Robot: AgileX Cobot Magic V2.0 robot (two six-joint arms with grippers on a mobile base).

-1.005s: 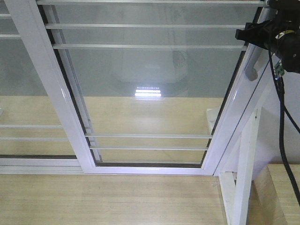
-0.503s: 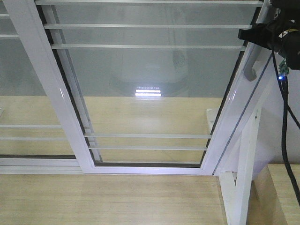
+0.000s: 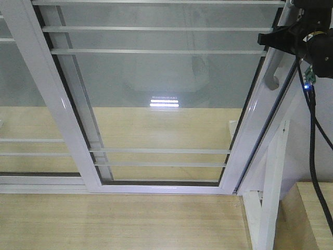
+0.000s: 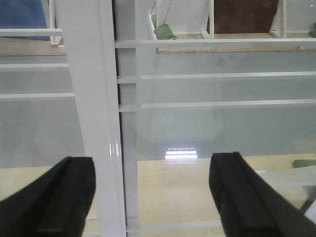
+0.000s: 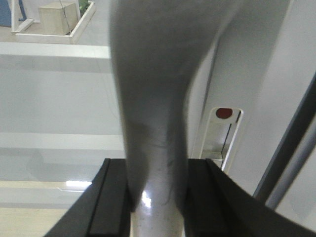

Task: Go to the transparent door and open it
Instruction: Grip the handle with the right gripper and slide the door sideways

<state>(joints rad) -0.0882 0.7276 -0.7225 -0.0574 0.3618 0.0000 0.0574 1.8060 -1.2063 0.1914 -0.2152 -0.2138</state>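
Framed transparent door [image 3: 161, 78] fills front view, slanting. Grey handle [image 5: 153, 113] on its right edge sits between right end effector [image 5: 155, 197] fingers [image 5: 113, 202], clenched onto it. Left end effector [image 4: 148, 197] released, fingers spread, facing glass and white frame post [image 4: 94, 98].

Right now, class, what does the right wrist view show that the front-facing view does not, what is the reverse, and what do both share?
Only the right wrist view: the right end effector's black fingers pressed against both sides of the curved grey handle, and a lock slot with a red dot beside it.
Only the front-facing view: the transparent door down to its bottom rail, the neighbouring glass panel at left, and a black cable.
Both: the handle with the end effector on it, and barred glass.
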